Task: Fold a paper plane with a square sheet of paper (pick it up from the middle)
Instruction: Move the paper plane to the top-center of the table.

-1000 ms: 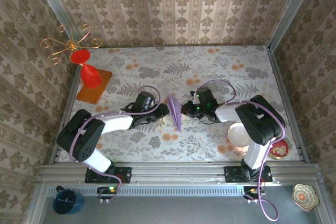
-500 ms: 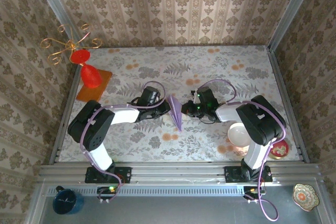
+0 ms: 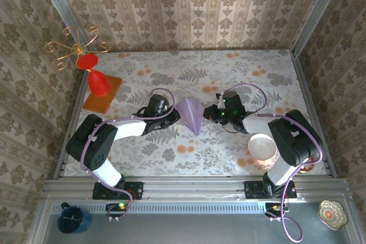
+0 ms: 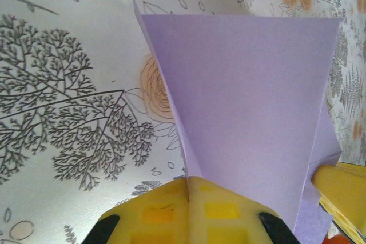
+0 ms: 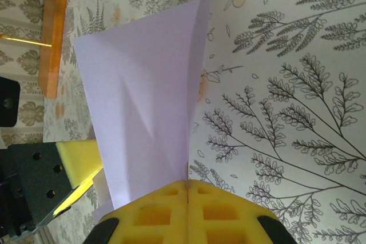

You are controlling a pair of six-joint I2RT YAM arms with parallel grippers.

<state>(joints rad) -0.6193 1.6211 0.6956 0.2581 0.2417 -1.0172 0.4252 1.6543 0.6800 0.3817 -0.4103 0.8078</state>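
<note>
Left tool [image 3: 173, 116] & right tool [image 3: 209, 112] pinch the paper plane [image 3: 190, 112] from opposite sides.
Each is closed fully on one wing edge, prob. to spread the wings; plane is over mid table [image 3: 240, 78], nose toward arm bases.

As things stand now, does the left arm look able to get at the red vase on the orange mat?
Probably not at once: the left gripper is shut on the paper plane, so it must let go first. Otherwise the way to the red vase looks free.

Lilac paper plane [image 3: 191, 114], wings spread, mid-table
</note>
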